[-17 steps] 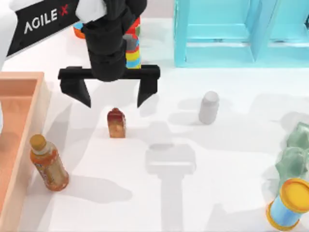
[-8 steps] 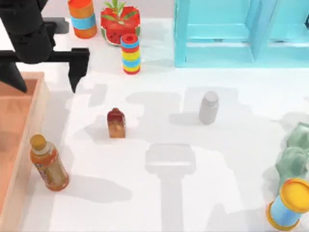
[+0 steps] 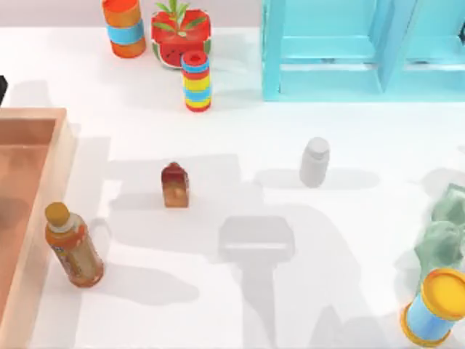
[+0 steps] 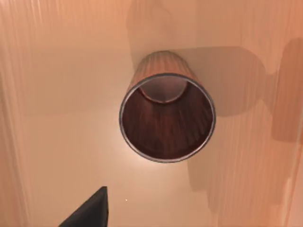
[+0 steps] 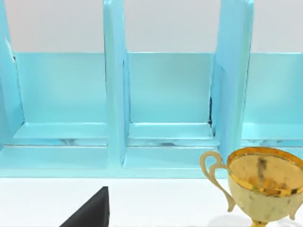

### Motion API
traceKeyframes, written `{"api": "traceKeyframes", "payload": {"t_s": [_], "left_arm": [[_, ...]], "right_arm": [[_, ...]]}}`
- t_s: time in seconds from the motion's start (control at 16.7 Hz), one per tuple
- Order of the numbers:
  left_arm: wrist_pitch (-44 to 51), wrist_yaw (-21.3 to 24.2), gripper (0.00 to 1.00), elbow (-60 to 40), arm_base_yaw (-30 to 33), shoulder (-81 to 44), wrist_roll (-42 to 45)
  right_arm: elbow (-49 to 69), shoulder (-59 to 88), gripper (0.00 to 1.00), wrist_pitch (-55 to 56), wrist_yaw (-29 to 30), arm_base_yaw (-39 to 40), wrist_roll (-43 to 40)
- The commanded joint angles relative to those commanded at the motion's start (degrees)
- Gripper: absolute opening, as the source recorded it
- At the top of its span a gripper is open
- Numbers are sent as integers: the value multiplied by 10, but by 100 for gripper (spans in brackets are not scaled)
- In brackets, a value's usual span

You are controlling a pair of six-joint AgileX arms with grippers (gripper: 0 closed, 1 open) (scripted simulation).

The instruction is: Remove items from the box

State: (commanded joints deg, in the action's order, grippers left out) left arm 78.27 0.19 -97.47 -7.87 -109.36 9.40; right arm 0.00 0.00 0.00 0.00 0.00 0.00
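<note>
The box (image 3: 45, 190) lies at the table's left edge, with thick pale wooden walls and a light orange-brown floor. In the left wrist view the small dark reddish-brown cup (image 4: 166, 118) stands upright on the box floor (image 4: 57, 142), seen from straight above. One dark fingertip (image 4: 92, 213) of my left gripper hangs beside the cup without touching it, well off to one side, so the jaws stand open. The short amber bottle (image 3: 175, 185) with a dark red top stands on the white table right of the box. My right gripper's fingertip (image 5: 92, 213) faces the turquoise shelf, open and holding nothing.
A taller orange-brown bottle (image 3: 73, 245) stands against the box's outer wall. A pale grey bottle (image 3: 314, 161) is mid-table. The turquoise shelf unit (image 3: 363, 51), ring stack (image 3: 196, 81), watermelon planter (image 3: 180, 33) and striped can (image 3: 123, 27) line the back. A gold trophy (image 5: 260, 184) stands by the shelf.
My left arm has swung left from above the short bottle, off the top view's edge, to over the box. The short bottle has stayed where it stood.
</note>
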Motion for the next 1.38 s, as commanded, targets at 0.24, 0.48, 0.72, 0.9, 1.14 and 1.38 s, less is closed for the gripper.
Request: {"api": "traceKeyframes", "payload": {"t_s": [0.24,0.48,0.72,0.9,1.14,1.38], "left_arm": [[-3,0,100,-1,1,-3,0],[-68,0,100,53,-19,-18,19],[-164,0,100,130,-21,-35,22],[-208,0,100,173,-8,-36,7],[-217,0,100,183,-2,-34,2],[-217,0,77,183,-2,-34,2]], "right_arm": [[0,0,100,0,0,0,0],[0,0,100,0,0,0,0],[0,0,100,0,0,0,0],[0,0,100,0,0,0,0],[0,0,100,0,0,0,0],[0,0,100,0,0,0,0]]}}
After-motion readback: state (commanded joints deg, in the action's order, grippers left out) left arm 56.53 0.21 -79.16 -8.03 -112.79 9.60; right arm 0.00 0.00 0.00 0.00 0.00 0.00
